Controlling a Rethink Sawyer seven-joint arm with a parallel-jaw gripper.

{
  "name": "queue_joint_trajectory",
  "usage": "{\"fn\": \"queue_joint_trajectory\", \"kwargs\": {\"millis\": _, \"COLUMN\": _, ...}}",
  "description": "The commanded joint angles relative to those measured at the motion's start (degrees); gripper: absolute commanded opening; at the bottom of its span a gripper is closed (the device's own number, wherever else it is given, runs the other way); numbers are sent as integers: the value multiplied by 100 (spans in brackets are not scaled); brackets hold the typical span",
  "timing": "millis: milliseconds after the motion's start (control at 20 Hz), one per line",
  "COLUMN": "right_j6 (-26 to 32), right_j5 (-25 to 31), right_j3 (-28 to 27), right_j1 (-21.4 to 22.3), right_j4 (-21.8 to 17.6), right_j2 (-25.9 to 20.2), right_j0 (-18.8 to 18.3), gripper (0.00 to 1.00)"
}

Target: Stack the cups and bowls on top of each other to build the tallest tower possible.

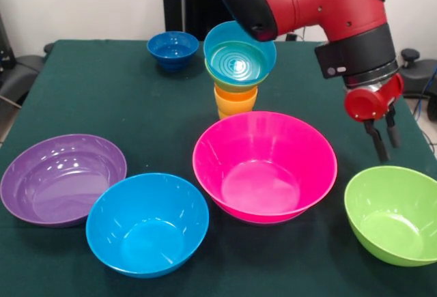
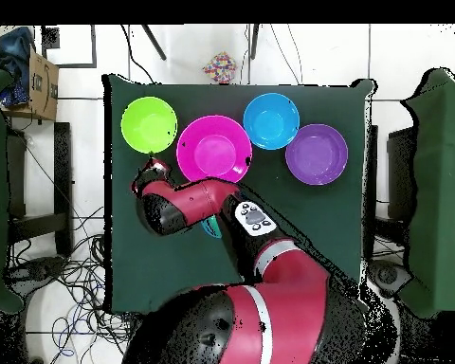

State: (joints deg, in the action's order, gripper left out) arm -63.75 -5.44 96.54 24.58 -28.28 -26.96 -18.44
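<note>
The tower stands at the table's middle in the front view: orange and yellow-orange cups (image 1: pixel 235 101) nested at the bottom, a small green bowl (image 1: pixel 235 83) on them, and a light blue bowl (image 1: pixel 240 57) tilted on top. In the overhead view only a teal sliver of the tower (image 2: pixel 210 226) shows under the arm. A small dark blue bowl (image 1: pixel 173 50) sits apart at the back. My gripper (image 1: pixel 384 138) hangs to the right of the tower, above the table, open and empty, behind the large green bowl (image 1: pixel 392 214). It also shows in the overhead view (image 2: pixel 146 176).
Large bowls stand upright along the near side of the dark green table (image 1: pixel 102 92): purple (image 1: pixel 63 177), blue (image 1: pixel 147 223), pink (image 1: pixel 265 166). Overhead they are green (image 2: pixel 149 124), pink (image 2: pixel 213 148), blue (image 2: pixel 271 120), purple (image 2: pixel 317 154). The arm covers the tower's top edge.
</note>
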Motion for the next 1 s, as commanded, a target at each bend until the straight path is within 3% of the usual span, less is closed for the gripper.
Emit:
{"fn": "queue_joint_trajectory", "kwargs": {"millis": 50, "right_j6": -958, "right_j5": 634, "right_j3": 259, "right_j1": 366, "right_j4": 178, "right_j2": -372, "right_j0": 42, "gripper": 100}}
{"fn": "queue_joint_trajectory", "kwargs": {"millis": 550, "right_j6": -904, "right_j5": 372, "right_j3": 201, "right_j1": 152, "right_j4": 71, "right_j2": -463, "right_j0": -37, "gripper": 100}}
{"fn": "queue_joint_trajectory", "kwargs": {"millis": 1000, "right_j6": -864, "right_j5": -57, "right_j3": -256, "right_j1": -126, "right_j4": -71, "right_j2": 33, "right_j0": 192, "gripper": 100}}
